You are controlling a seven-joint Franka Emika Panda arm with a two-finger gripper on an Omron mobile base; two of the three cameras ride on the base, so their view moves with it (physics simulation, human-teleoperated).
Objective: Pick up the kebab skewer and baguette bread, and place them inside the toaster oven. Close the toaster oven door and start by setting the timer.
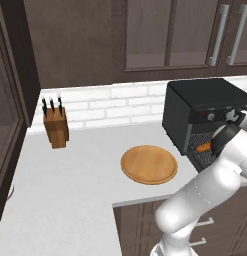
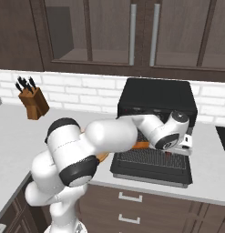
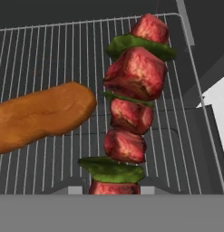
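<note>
Two foods are at the toaster oven (image 2: 157, 98) at this moment: the baguette bread (image 3: 38, 118) lies on the wire rack (image 3: 50, 54), at about nine o'clock in the hand view, and the kebab skewer (image 3: 129, 106) stands just beside it, running from six o'clock up to about one o'clock. The skewer's lowest meat chunk sits right between the gripper's (image 3: 112, 189) two finger tips, which are drawn close and appear clamped on it, so the skewer looks held rather than set down; whether its far end already touches the rack cannot be told. In the right base view the arm reaches over the toaster oven door (image 2: 152, 164), which hangs open and flat in front of the oven. In the left base view the wooden plate (image 1: 148, 164) sits bare on the counter (image 1: 80, 165) at the oven's eight o'clock, with a knife block (image 1: 56, 125) well apart near the wall. The step in hand seems to be placing the skewer, the second item. The next move likely calls for lowering it onto the rack beside the bread without nudging the loaf, parting the fingers, and backing out clear of the door before lifting it shut and turning the timer knob.
</note>
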